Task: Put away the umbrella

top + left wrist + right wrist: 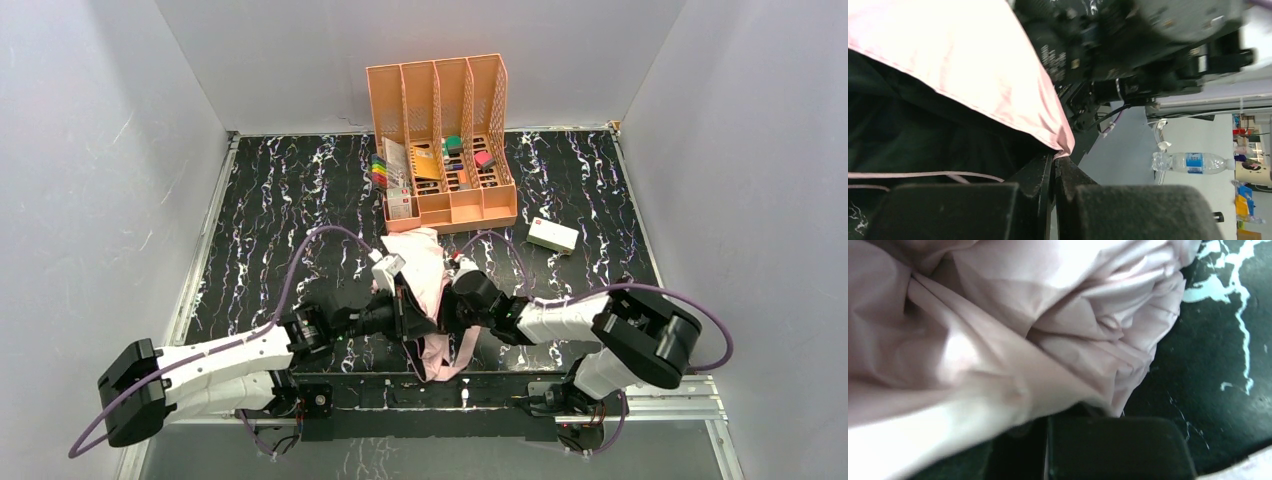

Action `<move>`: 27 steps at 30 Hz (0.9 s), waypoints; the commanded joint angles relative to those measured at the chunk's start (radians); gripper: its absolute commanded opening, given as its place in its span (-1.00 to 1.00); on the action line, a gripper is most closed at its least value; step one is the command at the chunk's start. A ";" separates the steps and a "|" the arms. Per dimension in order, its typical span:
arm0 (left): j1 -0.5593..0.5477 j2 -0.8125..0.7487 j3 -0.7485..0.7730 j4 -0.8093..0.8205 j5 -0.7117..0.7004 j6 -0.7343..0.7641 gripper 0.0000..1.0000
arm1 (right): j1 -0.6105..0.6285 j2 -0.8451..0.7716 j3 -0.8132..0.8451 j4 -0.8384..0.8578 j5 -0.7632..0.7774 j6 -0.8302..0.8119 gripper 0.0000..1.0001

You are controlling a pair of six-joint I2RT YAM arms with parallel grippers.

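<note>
I saw one umbrella (425,262), crumpled pale pink fabric with a black lining, lying just in front of the single orange slotted plastic organiser (440,90). It rested on the black, white-veined desk (270,200), between plain grey walls (100,150). The jaws of the left gripper (412,315) were pinched together on a corner of the fabric. Those of the right gripper (450,300) were together too, with fabric draped over them. One small white box (552,235) lay to the organiser's right.

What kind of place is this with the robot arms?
Probably a robot lab test booth: plain grey walls box in a black marbled table, and two white-and-black robot arms are bolted at its near edge.
</note>
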 commanded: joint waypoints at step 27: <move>-0.213 0.229 -0.118 0.186 -0.187 -0.038 -0.01 | -0.003 -0.688 0.086 -0.483 0.167 -0.085 -0.81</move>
